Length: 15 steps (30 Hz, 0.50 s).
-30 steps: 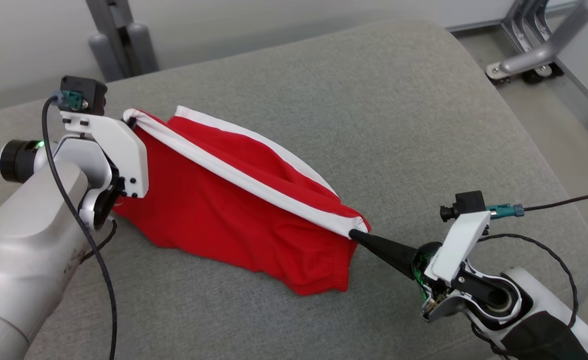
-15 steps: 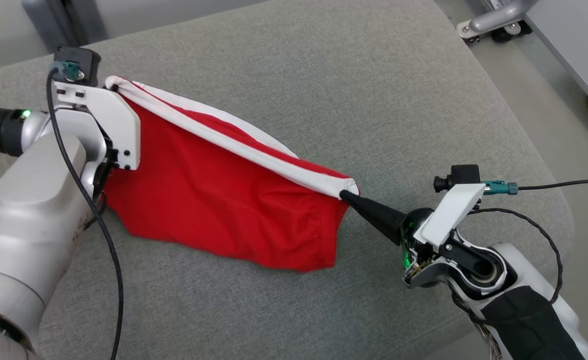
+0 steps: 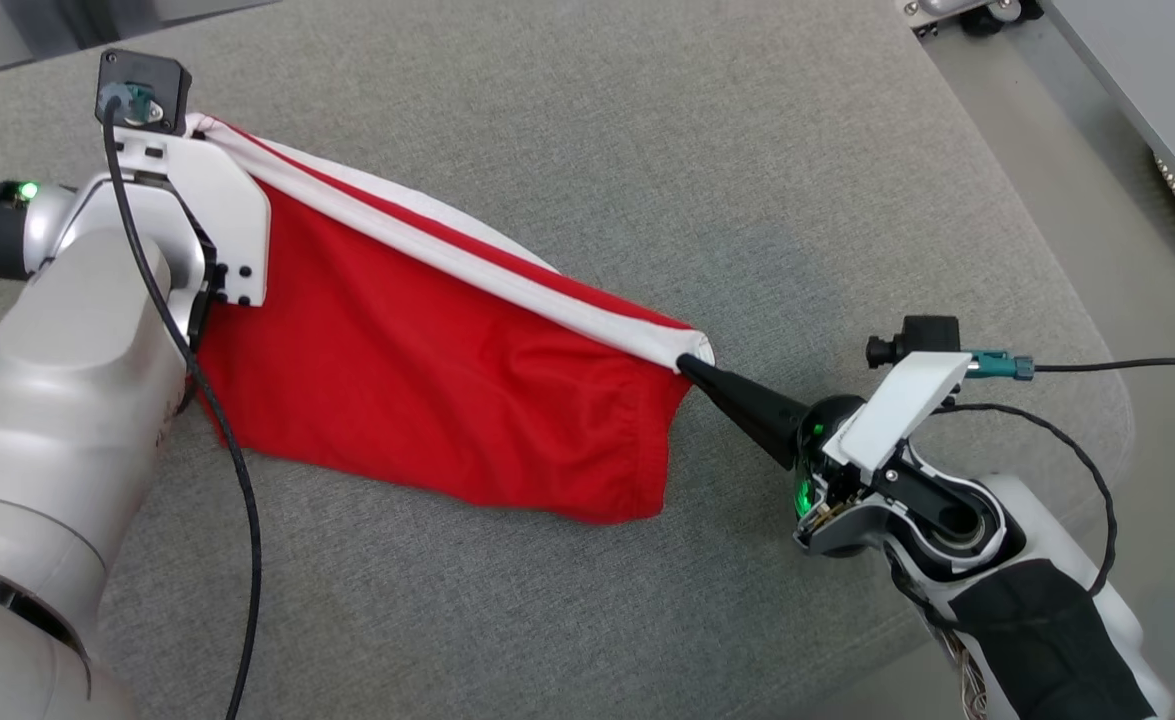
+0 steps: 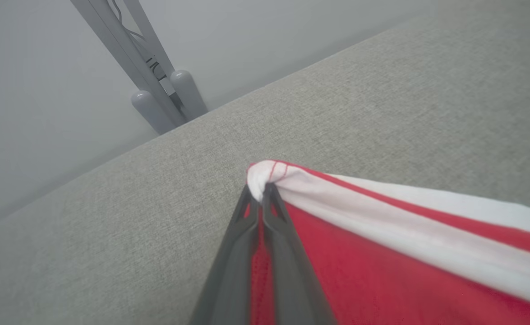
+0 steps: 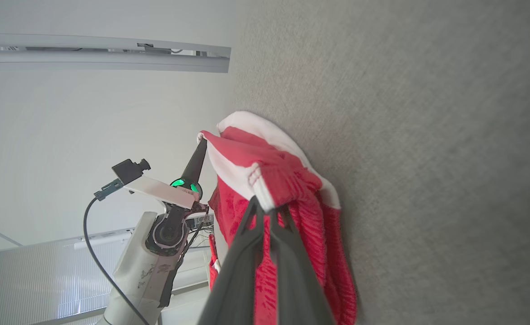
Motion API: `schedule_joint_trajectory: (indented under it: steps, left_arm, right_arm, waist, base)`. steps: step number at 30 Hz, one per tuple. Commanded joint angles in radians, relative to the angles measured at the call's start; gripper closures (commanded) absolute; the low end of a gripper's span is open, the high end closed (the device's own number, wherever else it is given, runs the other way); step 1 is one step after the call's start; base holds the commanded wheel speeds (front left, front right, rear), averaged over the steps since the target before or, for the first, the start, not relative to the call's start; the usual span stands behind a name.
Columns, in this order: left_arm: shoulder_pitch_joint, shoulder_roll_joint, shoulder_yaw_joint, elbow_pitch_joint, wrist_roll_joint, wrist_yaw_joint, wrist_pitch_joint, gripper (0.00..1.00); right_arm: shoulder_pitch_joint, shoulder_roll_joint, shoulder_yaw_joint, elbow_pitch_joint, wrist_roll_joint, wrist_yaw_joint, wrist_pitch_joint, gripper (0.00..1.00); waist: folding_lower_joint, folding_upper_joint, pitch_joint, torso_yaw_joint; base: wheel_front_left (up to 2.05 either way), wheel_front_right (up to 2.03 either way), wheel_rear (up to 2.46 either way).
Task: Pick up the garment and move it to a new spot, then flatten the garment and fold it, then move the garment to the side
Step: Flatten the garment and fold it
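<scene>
The garment (image 3: pixel 417 370) is a pair of red shorts with a white side stripe, stretched taut in the air above the grey cushion (image 3: pixel 747 180). My left gripper (image 4: pixel 261 195) is shut on the leg-hem end of the stripe, its fingertips hidden behind its wrist mount in the head view. My right gripper (image 3: pixel 689 365) is shut on the waist end of the stripe at the centre right. In the right wrist view the right gripper (image 5: pixel 265 208) pinches the bunched white and red edge, and the left gripper (image 5: pixel 200 143) holds the far end. The red body hangs below the stripe, its lower edge just over the cushion.
The cushion's rounded right edge (image 3: pixel 1097 340) drops to a pale floor (image 3: pixel 1147 270). A grey metal frame (image 4: pixel 152 85) stands beyond the cushion's far edge. Cables (image 3: pixel 1097 480) trail from both wrists.
The head camera has tilted, so the whole picture shifted. The garment was already pulled straight between both grippers and still is.
</scene>
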Motion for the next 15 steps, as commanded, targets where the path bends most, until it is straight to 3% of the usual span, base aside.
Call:
schedule_joint_trajectory:
  steps: [1, 11, 12, 13, 14, 15]
  left_arm:
    - [-0.026, 0.006, -0.002, 0.009, 0.006, 0.013, -0.006, 1.00]
    - [-0.053, -0.011, -0.025, 0.031, 0.024, 0.029, 0.002, 1.00]
    - [-0.054, -0.011, -0.026, 0.033, 0.025, 0.029, 0.001, 0.84]
    - [-0.053, -0.014, -0.027, 0.033, 0.025, 0.033, 0.000, 0.56]
    - [-0.050, -0.017, -0.027, 0.035, 0.024, 0.036, 0.003, 0.08]
    - [-0.043, -0.019, -0.028, 0.036, 0.021, 0.037, 0.014, 0.00]
  right_arm:
    - [-0.011, -0.003, -0.010, -0.001, -0.005, 0.001, -0.001, 1.00]
    - [-0.025, 0.011, -0.015, -0.009, -0.022, 0.001, -0.001, 1.00]
    - [-0.025, 0.011, -0.012, -0.008, -0.026, 0.001, 0.000, 1.00]
    - [-0.024, 0.012, -0.010, -0.006, -0.028, 0.001, 0.002, 1.00]
    - [-0.023, 0.012, -0.011, -0.005, -0.028, 0.001, -0.001, 0.75]
    - [-0.018, 0.011, -0.013, 0.007, -0.020, 0.001, 0.001, 0.00]
  waist:
    - [-0.0001, 0.0000, 0.011, -0.002]
    - [-0.0001, 0.0000, 0.045, -0.014]
    - [-0.0001, 0.0000, 0.046, -0.014]
    - [-0.0001, 0.0000, 0.047, -0.013]
    - [-0.0001, 0.0000, 0.047, -0.013]
    - [-0.0001, 0.0000, 0.047, -0.012]
  base:
    - [0.00, 0.00, 0.00]
    - [0.00, 0.00, 0.00]
    - [0.00, 0.00, 0.00]
    - [0.00, 0.00, 0.00]
    - [0.00, 0.00, 0.00]
    - [0.00, 0.00, 0.00]
